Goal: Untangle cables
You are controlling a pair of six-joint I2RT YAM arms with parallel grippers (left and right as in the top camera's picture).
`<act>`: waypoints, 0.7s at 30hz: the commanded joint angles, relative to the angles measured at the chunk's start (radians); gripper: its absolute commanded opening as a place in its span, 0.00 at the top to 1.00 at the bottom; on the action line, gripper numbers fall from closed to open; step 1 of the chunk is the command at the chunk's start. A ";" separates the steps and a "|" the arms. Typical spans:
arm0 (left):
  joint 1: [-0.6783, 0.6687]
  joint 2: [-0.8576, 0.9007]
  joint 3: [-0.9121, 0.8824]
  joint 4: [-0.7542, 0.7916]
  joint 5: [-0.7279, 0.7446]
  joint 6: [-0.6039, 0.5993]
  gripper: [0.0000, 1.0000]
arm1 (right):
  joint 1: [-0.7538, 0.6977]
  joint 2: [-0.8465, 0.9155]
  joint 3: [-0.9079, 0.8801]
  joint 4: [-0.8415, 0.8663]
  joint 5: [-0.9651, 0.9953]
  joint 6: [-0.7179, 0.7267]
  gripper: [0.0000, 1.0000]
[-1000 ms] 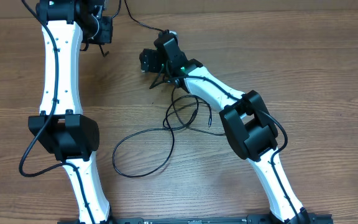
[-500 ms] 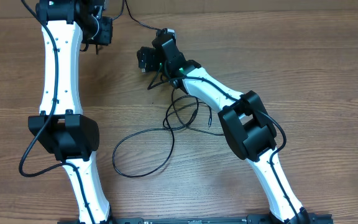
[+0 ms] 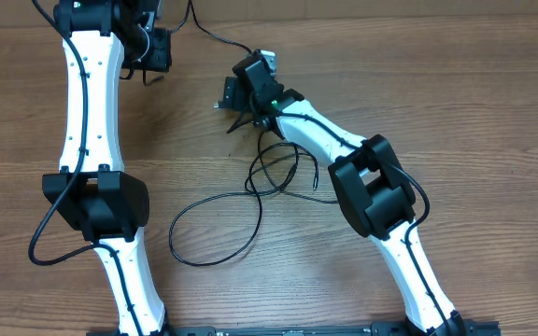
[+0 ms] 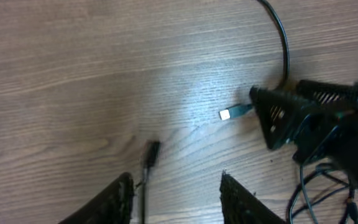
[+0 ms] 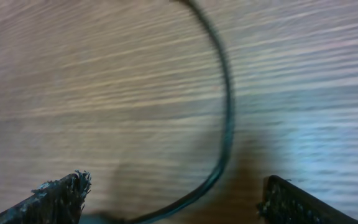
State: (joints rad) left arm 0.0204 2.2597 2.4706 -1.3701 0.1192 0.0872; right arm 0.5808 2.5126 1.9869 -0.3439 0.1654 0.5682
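Since prev. frame, overhead: my right gripper [image 3: 232, 105] has turned at the wrist. Cables [image 3: 215, 233] stay looped mid-table [image 3: 456, 103], and one cord [image 3: 215, 37] runs in from the far edge.

L wrist cam only: left gripper [image 4: 176, 182] jaws apart, nothing held. Black plug [image 4: 152, 150] is in the air between them, just let go. Silver-tipped plug [image 4: 225, 114] sits just beside my right finger [image 4: 275, 115].

R wrist cam (blurred): right jaws wide apart, cord arcs between them, ungripped.
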 commanded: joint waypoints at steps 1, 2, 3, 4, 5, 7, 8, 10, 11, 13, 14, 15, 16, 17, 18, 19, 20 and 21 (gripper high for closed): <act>-0.002 0.010 -0.002 -0.008 0.012 0.002 0.48 | -0.058 0.019 0.010 -0.009 -0.038 0.000 0.09; -0.002 0.010 -0.002 -0.006 0.012 0.002 0.46 | -0.067 0.018 0.010 -0.003 -0.078 0.000 0.09; -0.002 0.010 -0.002 -0.003 0.012 0.002 0.44 | -0.074 0.018 0.010 0.000 -0.099 0.002 0.10; -0.002 0.010 -0.002 -0.002 0.012 0.002 0.39 | -0.077 0.018 0.010 0.000 -0.099 0.006 0.10; -0.002 0.010 -0.002 -0.002 0.012 0.002 0.32 | -0.079 0.018 0.010 -0.002 -0.090 0.007 0.10; -0.002 0.010 -0.002 -0.003 0.012 0.002 0.21 | -0.080 0.018 0.010 -0.009 -0.047 0.007 0.10; -0.002 0.010 -0.002 -0.005 0.012 0.002 0.18 | -0.080 0.018 0.010 -0.014 -0.023 0.006 0.11; -0.002 0.010 -0.002 -0.007 0.011 0.002 0.13 | -0.080 0.018 0.010 -0.030 0.016 -0.006 0.11; -0.002 0.010 -0.002 -0.007 0.011 0.003 0.09 | -0.080 0.018 0.010 -0.035 0.021 -0.026 0.11; -0.002 0.010 -0.002 -0.007 0.012 0.002 0.00 | -0.078 0.018 0.010 -0.046 0.027 -0.061 0.12; -0.002 0.010 -0.002 -0.008 0.013 0.002 0.00 | -0.076 0.019 0.010 -0.048 0.026 -0.075 0.12; -0.004 0.010 -0.002 -0.008 0.013 0.002 0.01 | -0.071 0.019 0.010 -0.047 0.031 -0.100 0.12; -0.004 0.010 -0.002 -0.009 0.013 0.002 0.00 | -0.068 0.019 0.010 -0.048 0.048 -0.107 0.12; -0.005 0.010 -0.002 -0.011 0.013 0.002 0.00 | -0.065 0.019 0.010 -0.052 0.072 -0.107 0.12; -0.006 0.010 -0.002 -0.014 0.013 0.002 0.00 | -0.062 0.019 0.010 -0.055 0.095 -0.121 0.12; -0.008 0.010 -0.002 -0.018 0.013 0.002 0.00 | -0.059 0.019 0.010 -0.056 0.104 -0.147 0.12; -0.008 0.010 -0.002 -0.021 0.013 0.002 0.00 | -0.057 0.019 0.010 -0.055 0.104 -0.160 0.11; -0.008 0.010 -0.002 -0.022 0.013 0.002 0.00 | -0.056 0.019 0.010 -0.054 0.105 -0.175 0.12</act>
State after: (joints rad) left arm 0.0196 2.2597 2.4706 -1.3861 0.1200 0.0830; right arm 0.5144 2.5126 1.9919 -0.3897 0.2283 0.4576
